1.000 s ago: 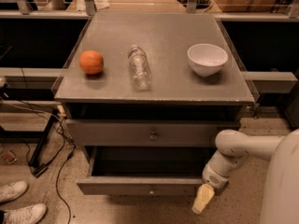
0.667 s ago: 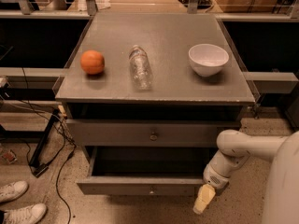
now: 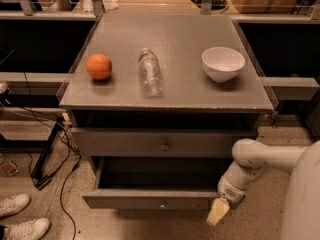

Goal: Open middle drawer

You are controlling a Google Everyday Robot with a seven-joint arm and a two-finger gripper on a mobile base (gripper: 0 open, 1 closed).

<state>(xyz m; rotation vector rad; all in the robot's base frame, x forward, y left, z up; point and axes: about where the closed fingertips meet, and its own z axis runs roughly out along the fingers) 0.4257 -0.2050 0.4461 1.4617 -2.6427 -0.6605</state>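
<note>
Nothing has shifted since the earlier frame: the middle drawer (image 3: 125, 200) stands pulled out toward us, its long axis running left to right. Our hand (image 3: 218, 213) hangs just beside its right front corner; clenched or released, we cannot tell.

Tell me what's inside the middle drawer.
The middle drawer shows a bare dark floor; its rear is hidden under the upper drawer. The gripper hangs by its right front corner.

The arm (image 3: 262, 156) is smooth glossy white, made of rounded tubular segments with a bulbous joint. Its wrist (image 3: 231, 188) bears a small greyish speckled patch. The gripper (image 3: 218, 213), pale cream-yellow, sits near right, just below the wrist. A broad white body (image 3: 302, 199) fills the right edge.
</note>
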